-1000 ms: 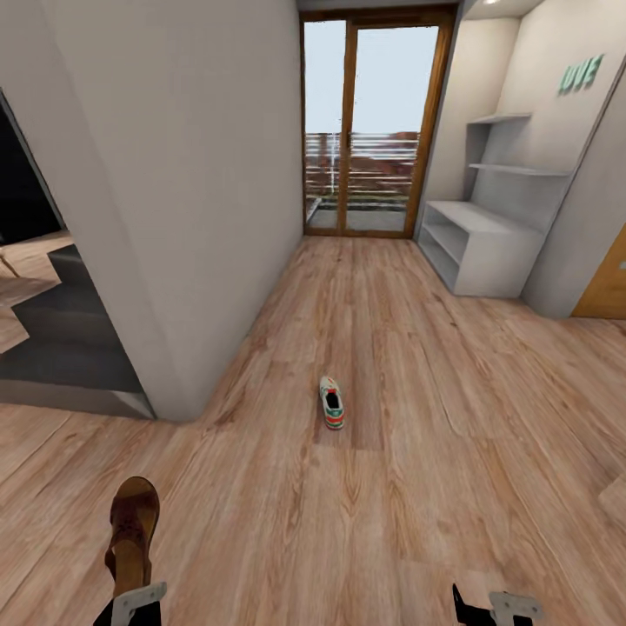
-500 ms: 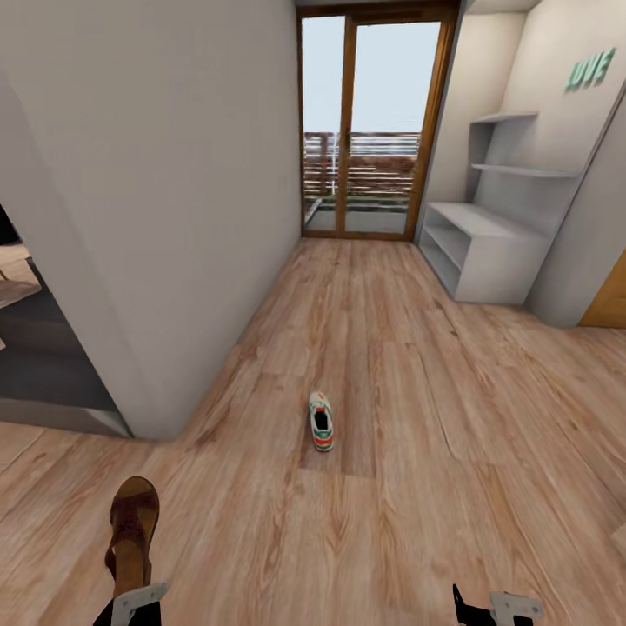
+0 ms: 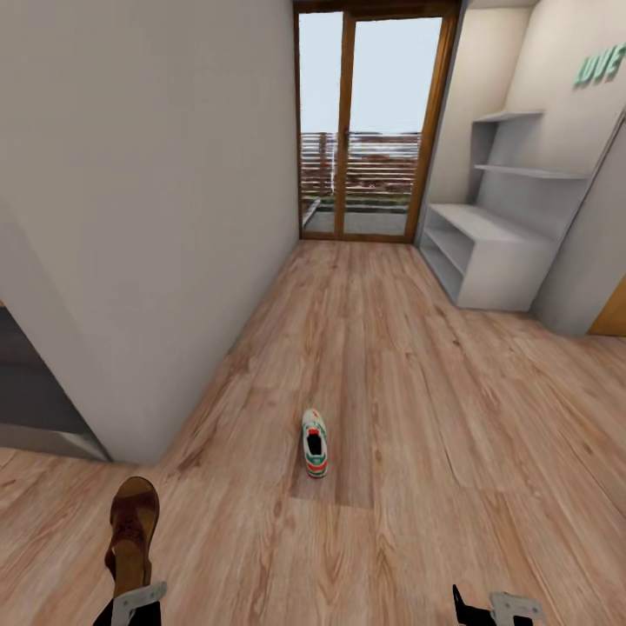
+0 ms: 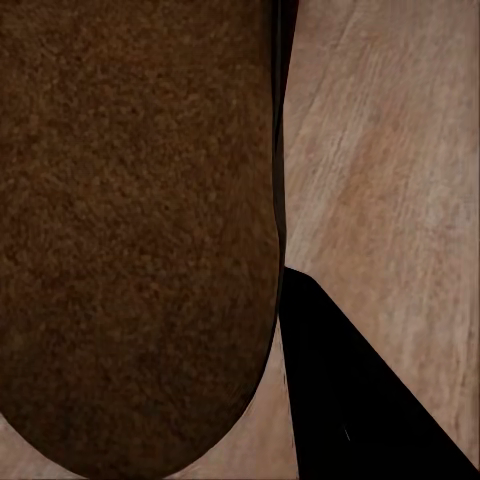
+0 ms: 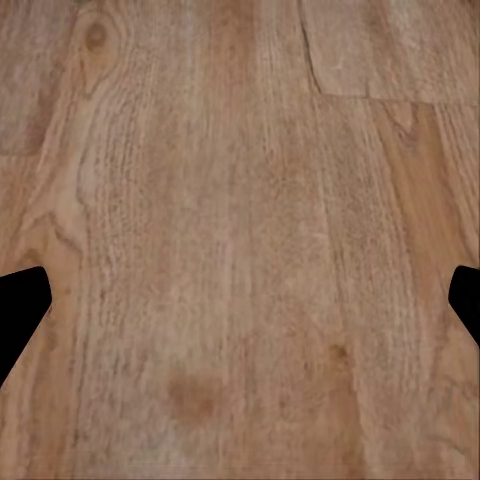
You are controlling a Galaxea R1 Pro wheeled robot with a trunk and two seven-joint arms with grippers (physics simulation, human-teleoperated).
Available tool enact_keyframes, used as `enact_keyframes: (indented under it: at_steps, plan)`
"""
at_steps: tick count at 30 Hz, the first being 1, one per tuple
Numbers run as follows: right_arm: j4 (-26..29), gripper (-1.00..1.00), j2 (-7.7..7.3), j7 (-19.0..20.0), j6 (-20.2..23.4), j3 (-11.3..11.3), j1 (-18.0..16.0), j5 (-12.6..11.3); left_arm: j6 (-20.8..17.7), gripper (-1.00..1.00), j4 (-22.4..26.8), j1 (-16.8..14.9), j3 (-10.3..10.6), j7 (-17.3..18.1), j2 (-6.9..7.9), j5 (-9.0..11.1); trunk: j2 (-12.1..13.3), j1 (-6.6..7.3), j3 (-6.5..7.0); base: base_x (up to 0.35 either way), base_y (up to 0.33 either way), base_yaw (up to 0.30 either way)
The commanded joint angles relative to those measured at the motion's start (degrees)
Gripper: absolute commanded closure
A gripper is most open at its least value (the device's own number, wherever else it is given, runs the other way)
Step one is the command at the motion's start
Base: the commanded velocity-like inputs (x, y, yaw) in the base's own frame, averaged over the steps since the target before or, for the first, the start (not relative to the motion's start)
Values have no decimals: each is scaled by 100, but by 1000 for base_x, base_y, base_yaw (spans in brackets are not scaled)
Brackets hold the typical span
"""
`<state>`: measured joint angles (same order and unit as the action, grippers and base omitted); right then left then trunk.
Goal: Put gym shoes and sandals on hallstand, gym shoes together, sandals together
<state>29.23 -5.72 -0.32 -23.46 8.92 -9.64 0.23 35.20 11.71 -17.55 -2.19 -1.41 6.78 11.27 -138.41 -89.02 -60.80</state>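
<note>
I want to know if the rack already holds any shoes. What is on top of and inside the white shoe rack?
The shoe rack has a bare top, and the visible part of its open shelves looks empty. Its end panel hides the shelf space behind it, so shoes could be there unseen.

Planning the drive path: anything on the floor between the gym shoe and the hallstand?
No. In the head view, bare corridor floor runs from the gym shoe to the hallstand.

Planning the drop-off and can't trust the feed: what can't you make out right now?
- Left gripper: head view's bottom edge cuts it; the sandal hides its grip.
- Right gripper: head view cuts it off.
- Hallstand lower shelves: too small, angled away.
- Gym shoe: details too small.
</note>
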Motion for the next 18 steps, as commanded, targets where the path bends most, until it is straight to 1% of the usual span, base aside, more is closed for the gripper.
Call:
enact_keyframes:
  at_steps: [1,4,12,18]
  plan:
    - [-4,-100,1,-3,-20,5,-3,3,13,100,-2,-3,-20,-8,-1,-29,-2,-2,-5,302,-4,0]
    - [-1,-100,1,-3,-26,6,-3,3,13,100,-6,-3,-26,-8,-1,-29,-2,-2,-5,299,42,23]
    - [2,-100,1,-3,-27,5,-3,3,13,100,-9,-3,-26,-8,-1,-29,-2,-2,-5,282,20,231]
    - [-2,-100,1,-3,-27,7,-4,3,13,100,-5,-3,-27,-8,-1,-29,-2,-2,-5,250,2,64]
